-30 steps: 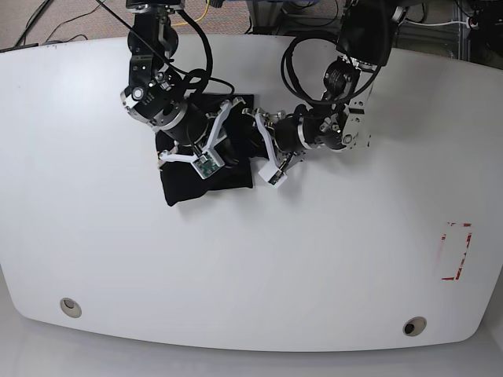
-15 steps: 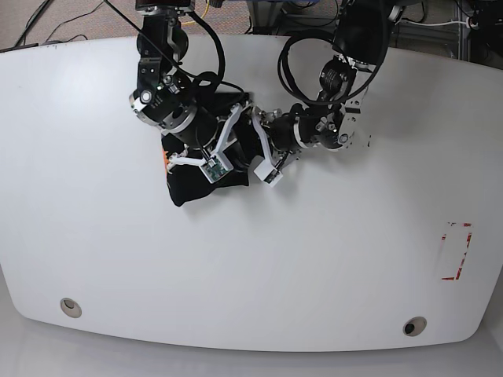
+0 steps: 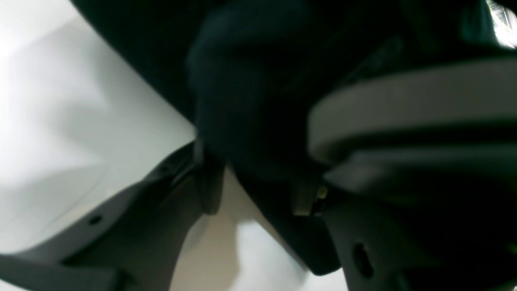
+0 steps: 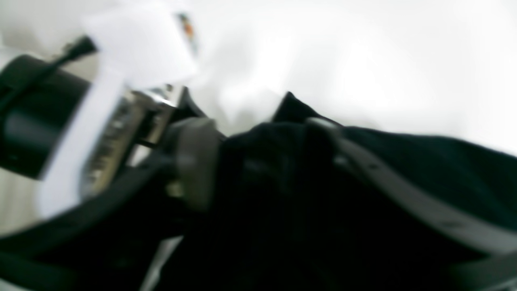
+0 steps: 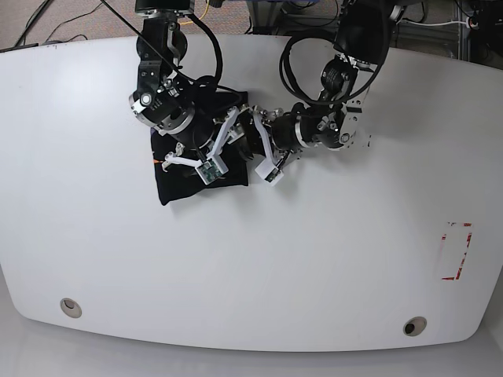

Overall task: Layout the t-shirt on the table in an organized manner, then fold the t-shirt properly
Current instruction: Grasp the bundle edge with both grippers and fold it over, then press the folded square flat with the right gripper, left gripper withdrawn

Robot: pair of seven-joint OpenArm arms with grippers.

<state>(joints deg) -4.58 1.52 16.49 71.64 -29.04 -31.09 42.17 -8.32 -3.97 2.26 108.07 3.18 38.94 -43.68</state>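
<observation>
The black t-shirt (image 5: 185,179) lies bunched in a lump on the white table (image 5: 251,267), at the back left of centre. A speck of its orange print (image 5: 163,161) shows at the left edge. My right gripper (image 5: 206,151) presses into the lump from above and my left gripper (image 5: 253,141) meets it from the right. In the left wrist view black cloth (image 3: 250,121) fills the gap of the left gripper (image 3: 258,194). In the blurred right wrist view cloth (image 4: 282,194) is bunched in the right gripper (image 4: 262,153). The left gripper is part open and the right one is opening.
A red tape rectangle (image 5: 456,251) marks the table's right side. Two metal-ringed holes (image 5: 71,306) (image 5: 414,325) sit near the front edge. Cables and equipment lie beyond the table's back edge. The two arms crowd together over the shirt.
Both grippers have hardly moved, but the right one has opened. The lump now sits a little further left.
</observation>
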